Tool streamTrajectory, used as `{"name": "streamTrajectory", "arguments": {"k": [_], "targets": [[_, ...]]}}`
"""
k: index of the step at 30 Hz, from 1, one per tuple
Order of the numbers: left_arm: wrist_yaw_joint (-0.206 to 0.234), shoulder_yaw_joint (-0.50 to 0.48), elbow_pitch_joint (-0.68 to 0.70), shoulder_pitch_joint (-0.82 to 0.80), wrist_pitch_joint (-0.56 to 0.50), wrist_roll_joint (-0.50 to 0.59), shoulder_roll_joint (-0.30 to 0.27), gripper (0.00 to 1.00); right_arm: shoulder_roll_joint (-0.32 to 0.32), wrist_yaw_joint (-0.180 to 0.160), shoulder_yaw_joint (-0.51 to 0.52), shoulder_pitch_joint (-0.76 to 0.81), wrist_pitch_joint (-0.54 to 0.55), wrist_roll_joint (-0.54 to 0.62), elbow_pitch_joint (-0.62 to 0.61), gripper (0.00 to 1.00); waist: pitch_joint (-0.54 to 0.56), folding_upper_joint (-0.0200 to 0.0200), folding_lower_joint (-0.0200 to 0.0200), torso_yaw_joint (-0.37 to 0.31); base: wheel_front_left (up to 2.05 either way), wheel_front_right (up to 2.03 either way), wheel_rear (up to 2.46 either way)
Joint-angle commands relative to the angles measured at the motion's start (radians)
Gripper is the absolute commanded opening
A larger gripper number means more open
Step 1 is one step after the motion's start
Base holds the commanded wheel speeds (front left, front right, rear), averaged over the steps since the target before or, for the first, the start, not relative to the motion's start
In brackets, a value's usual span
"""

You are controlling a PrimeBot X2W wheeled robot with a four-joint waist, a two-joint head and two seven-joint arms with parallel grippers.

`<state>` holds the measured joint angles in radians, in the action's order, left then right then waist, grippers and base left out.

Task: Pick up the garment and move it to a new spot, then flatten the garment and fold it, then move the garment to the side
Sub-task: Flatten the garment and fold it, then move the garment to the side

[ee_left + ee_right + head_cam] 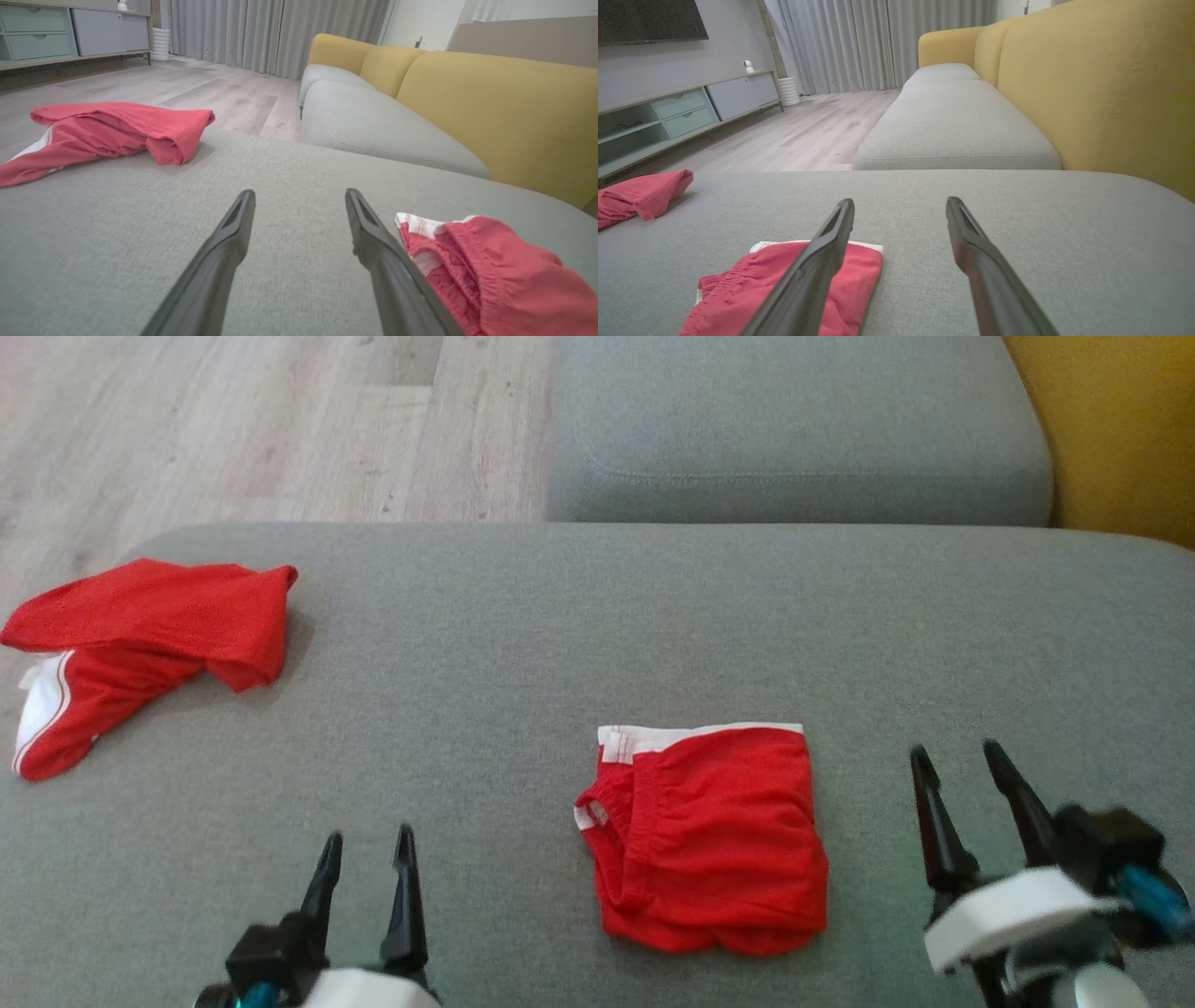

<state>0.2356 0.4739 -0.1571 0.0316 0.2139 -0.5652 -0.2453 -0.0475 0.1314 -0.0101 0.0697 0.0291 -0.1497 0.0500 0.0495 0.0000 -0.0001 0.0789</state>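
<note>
The folded red shorts [709, 845], white trim at the far edge, lie flat on the grey seat cushion [523, 644] between your two hands and touch neither. They sit near the inner side of your right hand [957, 751] and somewhat farther from your left hand [369, 840]. Both hands are released, fingers spread wide with nothing between them, and point away from you low over the cushion.

A second red garment [140, 635] with white trim lies crumpled well ahead of your left hand and off to its outer side, at the cushion's corner. It is well apart from the shorts. Plain grey fabric runs from each hand to the shorts.

Ahead of your right hand, past the cushion's far edge, there is another grey seat cushion [794, 429]. The yellow backrest [1120, 429] runs along that hand's outer side. Ahead of your left hand the cushion ends at a pale wood floor [233, 420].

Farther into the room you have grey curtains [261, 32] and a low cabinet [682, 112] with pale green drawers. A small white device [748, 66] stands on top of the cabinet, and a dark screen [649, 21] hangs on the wall above it.
</note>
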Motion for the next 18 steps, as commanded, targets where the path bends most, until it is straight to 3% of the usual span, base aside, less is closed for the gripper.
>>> {"name": "streamTrajectory", "arguments": {"k": [1, 7, 18], "targets": [[0.006, -0.041, 0.024, -0.027, 0.012, 0.001, -0.016, 1.0, -0.003, -0.001, -0.016, -0.023, -0.014, -0.002, -0.04, 1.0, 0.003, 0.0, 0.0001, 0.0, 0.0, 0.0, 0.0], [0.013, -0.037, 0.0, 0.005, -0.007, -0.009, -0.03, 1.0, -0.003, -0.001, -0.009, 0.06, -0.061, -0.025, -0.029, 1.0, 0.012, 0.0, 0.0001, -0.006, 0.0, 0.0, 0.0], [0.017, -0.027, 0.009, 0.0, -0.016, -0.008, -0.036, 1.0, -0.003, -0.001, -0.012, 0.062, -0.062, -0.027, 0.003, 1.0, 0.012, 0.0, 0.0001, -0.003, 0.0, 0.0, 0.0]]}}
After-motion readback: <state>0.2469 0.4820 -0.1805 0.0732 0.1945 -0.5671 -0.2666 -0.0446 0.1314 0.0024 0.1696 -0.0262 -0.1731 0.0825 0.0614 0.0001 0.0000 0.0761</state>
